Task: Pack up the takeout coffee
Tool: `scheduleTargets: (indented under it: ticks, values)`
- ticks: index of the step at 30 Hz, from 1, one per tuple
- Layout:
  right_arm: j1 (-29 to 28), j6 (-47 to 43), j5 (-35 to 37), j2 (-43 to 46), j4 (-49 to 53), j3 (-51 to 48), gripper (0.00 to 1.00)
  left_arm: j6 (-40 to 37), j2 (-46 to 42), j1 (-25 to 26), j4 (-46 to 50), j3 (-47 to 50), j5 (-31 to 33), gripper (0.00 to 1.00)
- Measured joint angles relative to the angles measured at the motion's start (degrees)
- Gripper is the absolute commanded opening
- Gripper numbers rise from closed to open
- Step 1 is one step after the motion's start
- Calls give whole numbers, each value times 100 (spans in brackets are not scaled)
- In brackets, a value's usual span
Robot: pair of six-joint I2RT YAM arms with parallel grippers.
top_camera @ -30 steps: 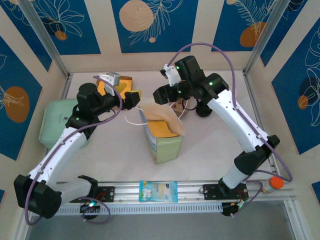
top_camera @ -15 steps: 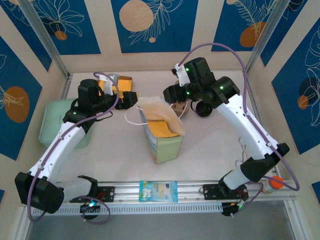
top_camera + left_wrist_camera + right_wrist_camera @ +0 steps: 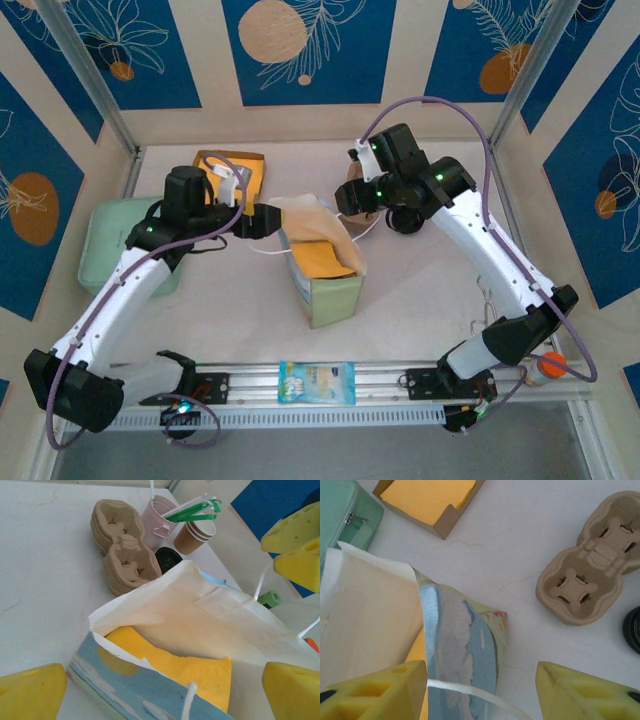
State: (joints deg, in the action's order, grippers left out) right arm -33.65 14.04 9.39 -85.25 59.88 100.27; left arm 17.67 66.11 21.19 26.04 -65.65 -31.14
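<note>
Well, the left tool [image 3: 160,695] was spread wide open and held nothing. It hung just over the open top of the paper bag [image 3: 165,625], on the bag's left side. The right tool [image 3: 480,692] was spread too, across from it on the bag's right side. The bag's blue wall and its white string handle [image 3: 465,690] lay under the gap, but the tool was not pinching them. The bag stood up on the bench [image 3: 40,555] with something flat and yellow [image 3: 175,665] inside. The takeout coffee [image 3: 168,559] was not in the bag. It sat on the bench behind the bag, just beside two brown cup trays [image 3: 131,567], and its black lid peeked out from behind them. Near it stood a stack of brown cups [image 3: 196,534] with no lids and a pink cup [image 3: 159,515] holding green plastic things. Off to the left lay a green case [image 3: 110,240].
</note>
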Motion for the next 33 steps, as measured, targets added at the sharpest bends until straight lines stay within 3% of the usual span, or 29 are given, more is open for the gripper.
scheduleTargets:
  ticks: [9,20,33]
  values:
    - [144,107,120,367,26,-468,24,-11,118,74,20,-55,-170,71]
    - [229,192,157,787,111,-892,1,-33,337,90,17,-166,-212,49]
    - [229,260,114,1073,133,-1113,0,-116,525,107,20,-271,-297,16]
